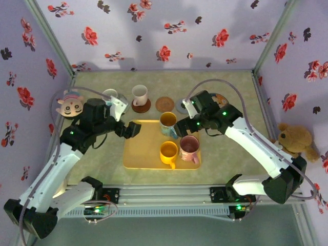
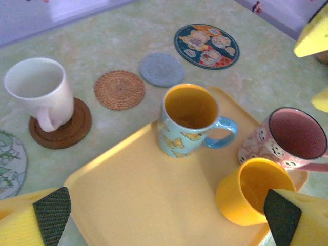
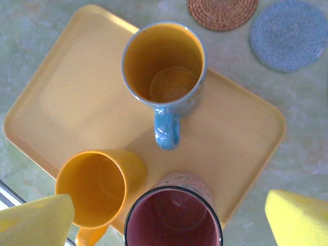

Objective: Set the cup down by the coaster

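On the yellow tray (image 1: 141, 148), at the middle of the table, taking the blue mug (image 3: 164, 66) by the far edge as the likely cup for this job, being nearest the free coasters and centred under the right wrist camera. Sharing that tray with a pink mug (image 3: 174, 215) and a yellow cup (image 3: 92, 187), both on the near side, close to each other but apart from the blue one.

Holding the right gripper (image 3: 166, 220) above the tray's right half, fingers spread wide and gripping nothing, presumably lining up for a grasp from above. Hanging the left gripper (image 2: 166, 218) high over the tray's left part, likewise wide open and empty, probably parked there out of the right arm's way.

Standing the blue mug upright, long axis vertical, mouth facing up, nothing inside. Pointing its handle toward the near side, roughly at the pink mug, and so leaving the rim and far wall free for the fingers.

Finding a woven coaster (image 2: 119, 89) and a grey coaster (image 2: 162, 69) just beyond the tray's far edge, side by side and both bare, so calling for only a short carry away from the arms. Noting further left a white cup (image 2: 38, 89) sitting on a brown coaster (image 2: 61, 128), seemingly dealt with already.
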`<move>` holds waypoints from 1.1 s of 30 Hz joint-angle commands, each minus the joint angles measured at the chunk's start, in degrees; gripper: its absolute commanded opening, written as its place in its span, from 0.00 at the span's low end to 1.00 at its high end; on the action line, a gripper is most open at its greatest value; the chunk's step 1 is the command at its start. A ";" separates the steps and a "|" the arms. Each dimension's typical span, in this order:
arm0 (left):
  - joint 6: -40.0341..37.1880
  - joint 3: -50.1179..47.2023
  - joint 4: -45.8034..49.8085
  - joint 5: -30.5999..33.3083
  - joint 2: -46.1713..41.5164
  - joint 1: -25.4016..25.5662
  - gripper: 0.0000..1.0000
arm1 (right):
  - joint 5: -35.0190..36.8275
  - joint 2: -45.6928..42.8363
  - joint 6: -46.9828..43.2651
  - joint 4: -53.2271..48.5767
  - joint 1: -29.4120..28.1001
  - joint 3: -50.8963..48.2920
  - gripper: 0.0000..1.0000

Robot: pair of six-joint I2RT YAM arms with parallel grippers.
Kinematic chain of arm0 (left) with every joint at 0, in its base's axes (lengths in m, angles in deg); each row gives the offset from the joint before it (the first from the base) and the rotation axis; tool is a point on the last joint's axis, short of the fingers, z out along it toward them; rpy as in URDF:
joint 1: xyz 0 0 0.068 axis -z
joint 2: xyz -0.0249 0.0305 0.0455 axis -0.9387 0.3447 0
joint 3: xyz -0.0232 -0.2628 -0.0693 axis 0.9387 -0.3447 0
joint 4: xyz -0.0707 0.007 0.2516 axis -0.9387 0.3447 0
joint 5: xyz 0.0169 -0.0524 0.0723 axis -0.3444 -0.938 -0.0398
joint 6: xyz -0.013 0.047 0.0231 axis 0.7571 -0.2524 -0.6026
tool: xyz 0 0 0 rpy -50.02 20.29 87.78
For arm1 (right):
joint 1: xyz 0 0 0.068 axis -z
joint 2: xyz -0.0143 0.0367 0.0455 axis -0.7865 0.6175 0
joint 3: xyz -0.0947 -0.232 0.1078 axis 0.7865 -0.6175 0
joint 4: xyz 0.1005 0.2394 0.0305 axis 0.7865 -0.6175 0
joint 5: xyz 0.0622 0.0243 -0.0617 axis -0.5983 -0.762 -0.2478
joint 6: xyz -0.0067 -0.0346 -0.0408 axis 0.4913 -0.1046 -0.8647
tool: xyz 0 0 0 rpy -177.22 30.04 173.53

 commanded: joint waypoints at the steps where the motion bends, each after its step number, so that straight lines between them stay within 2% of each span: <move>1: -0.86 -3.99 -3.16 -3.80 -3.43 0.87 1.00 | 1.03 -0.99 -0.36 -2.21 -0.68 -1.18 0.95; 12: -0.47 -11.31 -3.25 -3.76 -10.46 2.07 1.00 | 0.99 2.95 -0.61 -1.21 -2.79 -4.04 0.86; 21: -0.02 -15.31 -4.73 -1.73 -11.46 2.33 1.00 | 1.98 9.53 -0.37 2.53 -3.65 -2.64 0.80; 33: 1.15 -18.65 -6.56 -0.82 -12.76 2.44 1.00 | 1.62 19.99 1.18 4.78 -3.69 1.62 0.66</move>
